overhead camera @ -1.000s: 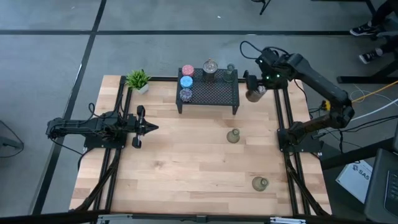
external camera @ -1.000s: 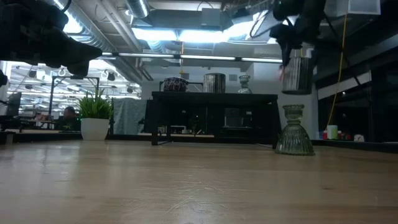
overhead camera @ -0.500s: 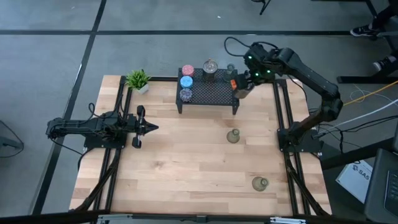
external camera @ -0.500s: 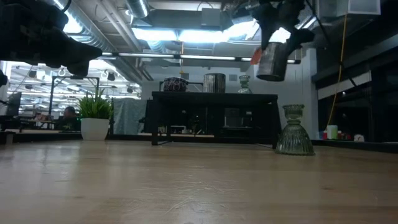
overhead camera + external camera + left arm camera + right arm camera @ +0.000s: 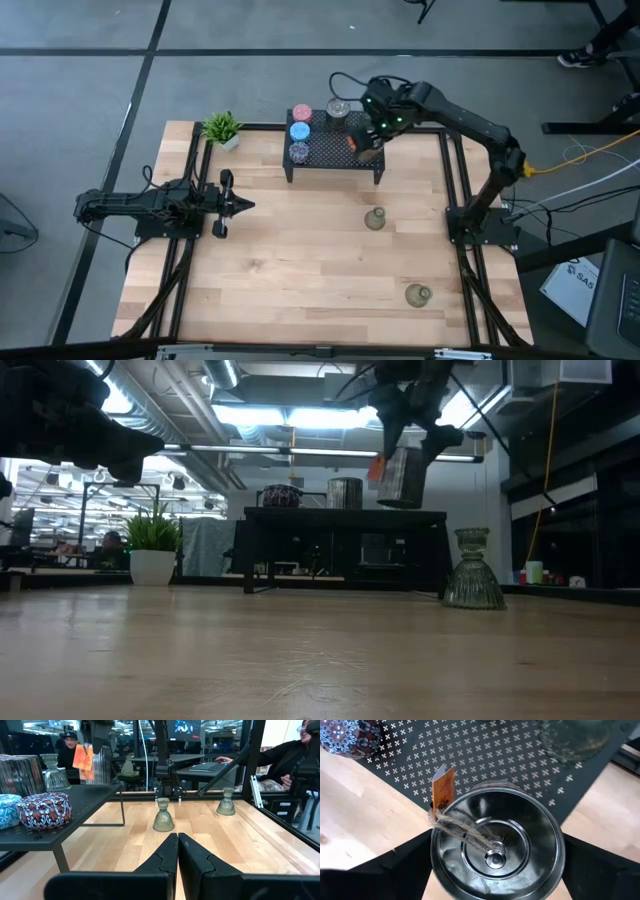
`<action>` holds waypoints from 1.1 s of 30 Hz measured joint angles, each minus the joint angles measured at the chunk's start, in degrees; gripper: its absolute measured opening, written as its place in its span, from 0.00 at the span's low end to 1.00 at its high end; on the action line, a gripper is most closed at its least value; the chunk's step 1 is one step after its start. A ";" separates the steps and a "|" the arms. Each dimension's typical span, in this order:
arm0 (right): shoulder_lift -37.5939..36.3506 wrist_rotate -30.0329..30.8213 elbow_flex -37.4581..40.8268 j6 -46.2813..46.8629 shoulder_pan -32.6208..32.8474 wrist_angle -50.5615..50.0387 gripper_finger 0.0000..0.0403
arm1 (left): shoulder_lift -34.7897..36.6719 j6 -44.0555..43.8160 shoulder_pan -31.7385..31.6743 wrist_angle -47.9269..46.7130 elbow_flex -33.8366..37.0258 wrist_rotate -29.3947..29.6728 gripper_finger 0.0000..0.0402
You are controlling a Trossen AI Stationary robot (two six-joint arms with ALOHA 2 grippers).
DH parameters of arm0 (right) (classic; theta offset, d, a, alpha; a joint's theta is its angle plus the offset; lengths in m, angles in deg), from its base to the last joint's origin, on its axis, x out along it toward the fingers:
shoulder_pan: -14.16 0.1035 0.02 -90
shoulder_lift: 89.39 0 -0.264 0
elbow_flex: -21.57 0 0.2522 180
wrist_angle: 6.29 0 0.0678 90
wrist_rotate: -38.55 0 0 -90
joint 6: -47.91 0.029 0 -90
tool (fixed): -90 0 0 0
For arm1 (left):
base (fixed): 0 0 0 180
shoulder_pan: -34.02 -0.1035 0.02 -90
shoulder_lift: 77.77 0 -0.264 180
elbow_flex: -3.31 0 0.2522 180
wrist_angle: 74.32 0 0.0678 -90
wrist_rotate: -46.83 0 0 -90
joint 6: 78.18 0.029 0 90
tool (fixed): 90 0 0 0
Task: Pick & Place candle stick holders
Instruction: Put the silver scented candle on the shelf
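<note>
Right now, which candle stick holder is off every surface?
The shiny silver holder with an orange tag, held by the right gripper above the black rack; the others stand.

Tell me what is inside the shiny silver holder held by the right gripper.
Inside the shiny silver holder sits a raised central cup; twine crosses it, tied to an orange tag. The black mesh rack lies beneath, partly covered.

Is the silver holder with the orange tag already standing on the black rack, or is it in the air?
In the air. The right gripper holds the silver holder above the black rack, with a gap beneath it.
</note>
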 joint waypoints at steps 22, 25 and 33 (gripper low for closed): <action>1.98 1.64 -0.02 -1.46 0.48 3.25 0.97 | -0.01 0.02 0.00 0.00 -0.01 0.00 0.02; 1.98 1.63 -0.09 -1.50 0.48 3.30 0.98 | 0.00 0.02 0.00 -0.01 -0.02 0.00 0.02; 1.95 1.64 -0.09 -1.49 0.48 4.77 0.98 | 0.00 0.02 0.00 -0.02 0.00 0.00 0.02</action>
